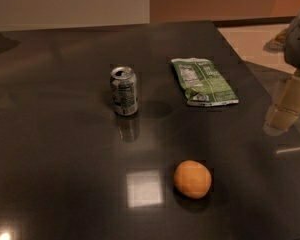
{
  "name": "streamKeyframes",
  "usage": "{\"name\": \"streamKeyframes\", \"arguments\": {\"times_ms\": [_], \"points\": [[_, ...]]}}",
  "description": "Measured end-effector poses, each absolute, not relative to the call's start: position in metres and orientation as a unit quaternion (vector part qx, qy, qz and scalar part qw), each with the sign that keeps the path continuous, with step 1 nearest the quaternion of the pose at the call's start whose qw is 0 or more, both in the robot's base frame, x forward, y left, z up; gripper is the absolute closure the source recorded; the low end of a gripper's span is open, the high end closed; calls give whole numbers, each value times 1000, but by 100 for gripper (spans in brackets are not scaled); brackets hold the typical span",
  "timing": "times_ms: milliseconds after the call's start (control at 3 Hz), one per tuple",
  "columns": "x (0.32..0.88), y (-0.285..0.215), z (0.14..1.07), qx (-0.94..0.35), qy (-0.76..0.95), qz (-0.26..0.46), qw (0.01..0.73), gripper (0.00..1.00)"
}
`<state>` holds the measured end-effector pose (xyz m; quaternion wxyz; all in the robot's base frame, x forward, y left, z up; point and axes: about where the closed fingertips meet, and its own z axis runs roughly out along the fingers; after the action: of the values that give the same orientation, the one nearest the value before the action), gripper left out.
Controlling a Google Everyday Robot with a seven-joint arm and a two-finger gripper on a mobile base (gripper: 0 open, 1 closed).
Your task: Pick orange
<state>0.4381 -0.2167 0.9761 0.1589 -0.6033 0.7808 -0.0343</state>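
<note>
Your gripper hung at the right edge, above the table. It was open. It did not have the orange. That sat nearest, alone on the table, left of the gripper and well apart from it. Being round, it had no long side. Farther back stood a can, with a green bag lying to its right.

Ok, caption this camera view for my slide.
Orange near the front of a dark table, upright soda can and green bag behind it, gripper at the right edge.
</note>
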Motion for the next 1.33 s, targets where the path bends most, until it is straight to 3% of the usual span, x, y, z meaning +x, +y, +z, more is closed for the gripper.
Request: {"name": "streamKeyframes", "arguments": {"times_ms": [333,1333], "points": [[438,-216,977,-604,780,-35,160,0],[401,-156,935,-671,721,71,157,0]]}}
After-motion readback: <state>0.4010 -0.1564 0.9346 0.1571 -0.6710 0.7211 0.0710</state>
